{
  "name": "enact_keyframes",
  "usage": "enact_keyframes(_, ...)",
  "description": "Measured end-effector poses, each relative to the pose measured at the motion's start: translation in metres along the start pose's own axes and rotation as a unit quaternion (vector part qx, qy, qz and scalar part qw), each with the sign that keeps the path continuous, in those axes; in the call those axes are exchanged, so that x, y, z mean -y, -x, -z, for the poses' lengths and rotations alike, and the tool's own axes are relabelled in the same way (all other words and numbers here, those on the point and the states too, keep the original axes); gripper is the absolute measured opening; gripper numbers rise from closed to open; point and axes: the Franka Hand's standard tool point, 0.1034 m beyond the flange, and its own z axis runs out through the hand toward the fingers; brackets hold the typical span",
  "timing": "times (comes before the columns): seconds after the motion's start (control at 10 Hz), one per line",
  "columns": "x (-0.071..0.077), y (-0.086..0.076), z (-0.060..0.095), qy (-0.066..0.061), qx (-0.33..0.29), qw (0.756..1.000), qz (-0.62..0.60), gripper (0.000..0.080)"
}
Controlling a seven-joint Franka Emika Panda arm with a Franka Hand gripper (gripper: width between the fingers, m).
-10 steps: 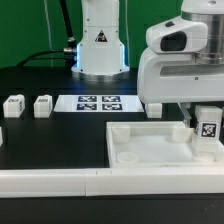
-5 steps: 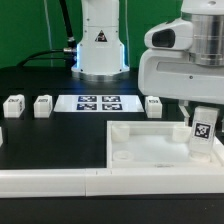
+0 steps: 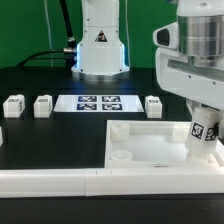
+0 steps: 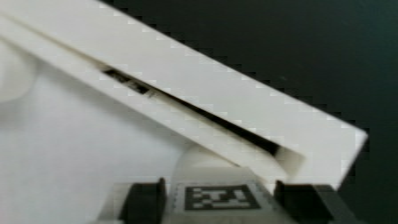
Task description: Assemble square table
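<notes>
The hand point(image 4: 226, 195) is partly closed on one leg point(image 3: 206, 131), a jaw pressed against each of two opposite sides, so the tagged face shows between them in the wrist view. In the exterior view the leg stands tilted in the socket at the slab's near right corner.

The step appears to be screwing this leg into a corner socket. To do it well, the arm would first need to stand the leg upright, since a tilted block is likely to catch in the socket. It should then turn the leg in the round socket and keep the grip firm until the leg seats. The socket at that corner is partly covered by the leg, so the fit is hard to judge.

The slab is hard, smooth white plastic: square, shallow, with raised rims and round sockets visible at its seven, ten and two o'clock corners. The legs are small, white and blocky, each with a black-and-white tag. Spare legs point(image 3: 44, 104) wait on the matte black bench point(image 3: 40, 140), beside the flat marker board point(image 3: 98, 102) at eleven o'clock of the slab.
</notes>
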Motion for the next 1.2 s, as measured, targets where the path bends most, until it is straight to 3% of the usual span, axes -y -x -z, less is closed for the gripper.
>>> enact_keyframes(0.1, 0.001, -0.002, 0.000, -0.018, 0.012, 0.998, -0.062, 0.0290)
enact_keyframes(0.4, 0.001, 0.000, 0.000, -0.018, 0.013, 0.996, -0.084, 0.0292)
enact_keyframes(0.5, 0.001, 0.000, 0.000, -0.017, 0.013, 0.997, -0.077, 0.0482)
enact_keyframes(0.6, 0.000, 0.001, -0.001, -0.018, 0.010, 0.999, -0.039, 0.0612)
enact_keyframes(0.8, 0.002, 0.004, 0.002, -0.012, -0.009, 0.993, 0.115, 0.0638)
enact_keyframes(0.9, 0.004, 0.004, 0.006, -0.007, -0.021, 0.977, 0.212, 0.0647)
enact_keyframes(1.0, 0.003, 0.005, 0.010, -0.012, -0.024, 0.975, 0.219, 0.0647)
enact_keyframes(1.2, 0.001, 0.003, 0.008, -0.007, -0.025, 0.951, 0.309, 0.0649)
